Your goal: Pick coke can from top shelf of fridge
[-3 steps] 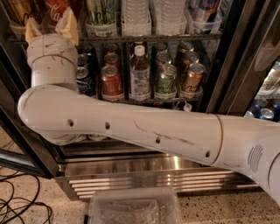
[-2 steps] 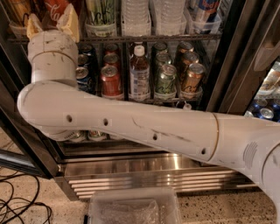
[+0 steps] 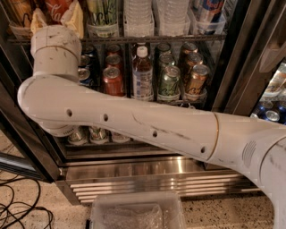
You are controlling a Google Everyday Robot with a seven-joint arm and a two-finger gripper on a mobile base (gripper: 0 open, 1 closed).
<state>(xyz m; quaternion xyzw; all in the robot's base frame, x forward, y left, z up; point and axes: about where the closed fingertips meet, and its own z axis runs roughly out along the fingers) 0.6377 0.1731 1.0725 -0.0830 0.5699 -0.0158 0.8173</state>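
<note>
While the arm reaches up at left, the gripper (image 3: 55, 18) sits right at the coke can (image 3: 56, 6), which stands at the left end of the top shelf (image 3: 178, 38) of the fridge (image 3: 152, 176). Grip is part open, not clenched. One level down, a red can (image 3: 112, 81) & a bottle (image 3: 142, 76) stand side by side.
</note>
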